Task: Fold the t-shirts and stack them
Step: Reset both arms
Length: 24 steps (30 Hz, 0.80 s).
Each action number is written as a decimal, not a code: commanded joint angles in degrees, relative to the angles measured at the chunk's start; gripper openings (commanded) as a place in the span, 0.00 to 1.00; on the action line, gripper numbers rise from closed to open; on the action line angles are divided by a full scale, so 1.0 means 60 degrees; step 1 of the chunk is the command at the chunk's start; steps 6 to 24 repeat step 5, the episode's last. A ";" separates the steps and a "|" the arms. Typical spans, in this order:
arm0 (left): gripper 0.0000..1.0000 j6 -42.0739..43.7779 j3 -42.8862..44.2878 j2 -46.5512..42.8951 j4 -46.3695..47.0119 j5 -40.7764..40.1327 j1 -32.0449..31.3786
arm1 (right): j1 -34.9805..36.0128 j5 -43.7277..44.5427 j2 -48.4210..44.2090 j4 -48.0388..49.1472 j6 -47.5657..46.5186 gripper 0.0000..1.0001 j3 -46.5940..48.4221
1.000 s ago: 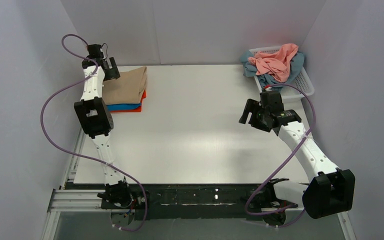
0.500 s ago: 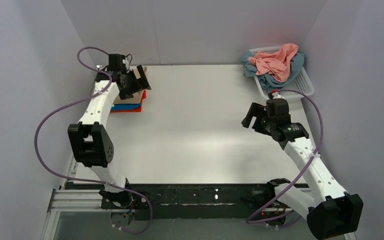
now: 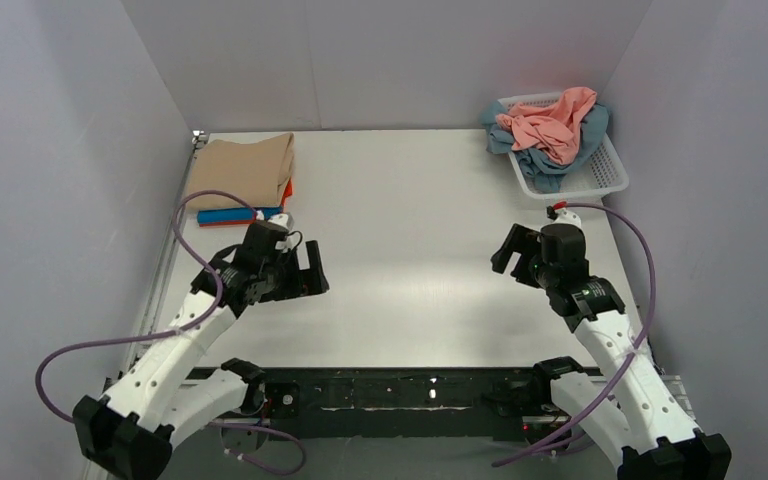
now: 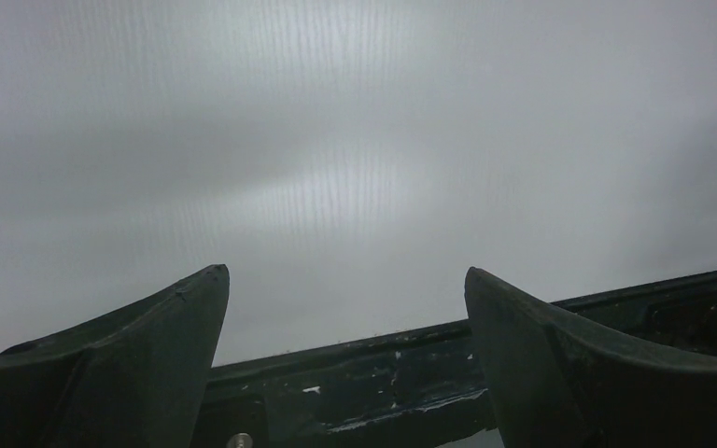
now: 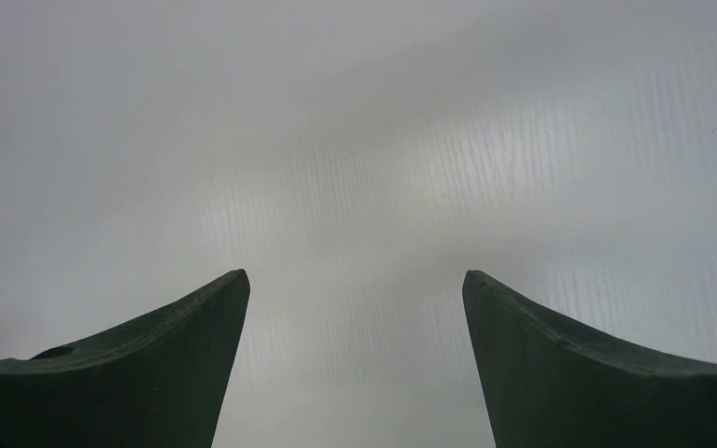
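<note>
While both arms hover over table (image 3: pixel 410 230) | left end effector (image 4: pixel 345 272) spread | right end effector (image 5: pixel 355 273) spread | tan-beige t-shirt (image 3: pixel 245 160) lies folded

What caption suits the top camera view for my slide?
Three folded t-shirts stacked far left, two crumpled t-shirts in the basket, both arms' jaws open above the table.

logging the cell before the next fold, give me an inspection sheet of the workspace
surface: white table, bare in the middle
job's things: tan shirt folded on top of blue shirt and orange-red shirt, far left corner; salmon-pink shirt and teal shirt crumpled in the basket, far right
clutter: nothing seen
grippers: left claw open, empty; right claw open, empty
cables: left cable and right cable, purple, looping off the arms
surroundings: plain grey walls
</note>
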 commanded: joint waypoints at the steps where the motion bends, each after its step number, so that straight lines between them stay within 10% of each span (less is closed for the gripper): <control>1: 0.98 -0.0668 -0.0787 -0.1438 -0.1920 -0.1489 -0.0196 | -0.0065 0.0266 -0.0459 0.0676 0.0121 0.93 -0.0436; 24: 0.98 -0.0749 -0.1016 -0.2187 -0.2664 -0.2284 -0.0211 | -0.0069 0.0228 -0.0589 0.0769 0.0134 0.93 -0.0598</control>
